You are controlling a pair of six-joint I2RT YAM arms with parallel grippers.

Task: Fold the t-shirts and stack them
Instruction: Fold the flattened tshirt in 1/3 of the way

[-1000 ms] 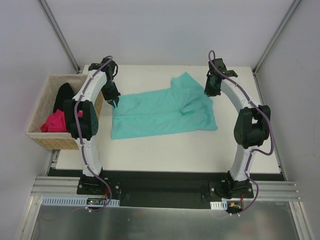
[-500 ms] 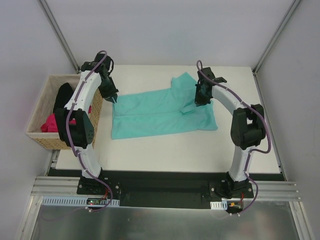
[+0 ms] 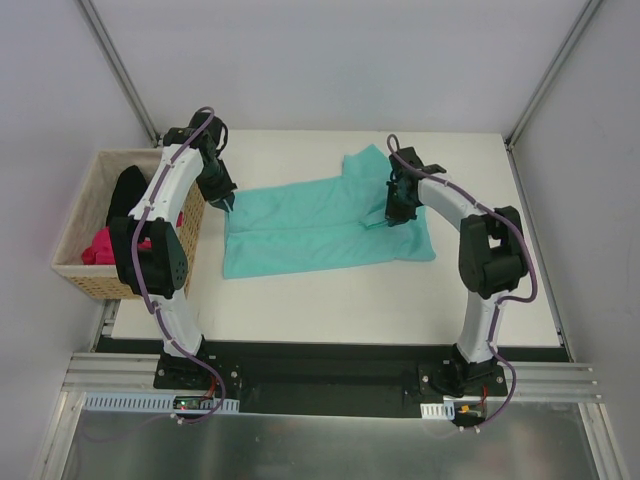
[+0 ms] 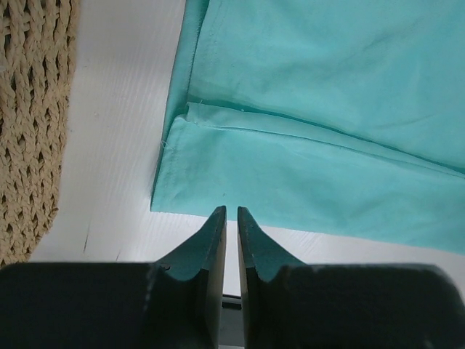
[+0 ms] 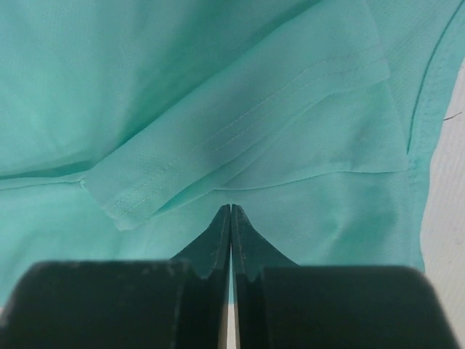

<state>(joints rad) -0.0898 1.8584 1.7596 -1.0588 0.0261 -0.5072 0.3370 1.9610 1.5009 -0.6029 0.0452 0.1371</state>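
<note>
**Inspector:** Where is the item?

**Operator:** The teal t-shirt (image 3: pixel 320 225) lies flat across the desk (image 3: pixel 350 310). It is partly folded lengthwise, with one sleeve (image 5: pixel 240 123) turned in over the body. The pink t-shirt (image 3: pixel 105 245) and black t-shirt (image 3: pixel 128 190) sit in the wicker basket (image 3: pixel 90 278).

**Inspector:** And the jaws?

**Operator:** The left gripper (image 4: pixel 228 212) shows a narrow slit with nothing in it, tips just short of the hem corner (image 4: pixel 171 187). The right gripper (image 5: pixel 230 209) is pressed together and empty, over cloth just below the sleeve hem.

**Inspector:** What step is in hand?

**Operator:** In my judgement, tidying the turned-in sleeve with the right gripper. For the crosswise fold after that, I recommend spreading both jaws first and taking every layer at the edge. Then lift level and lay one end squarely over the other.
</note>
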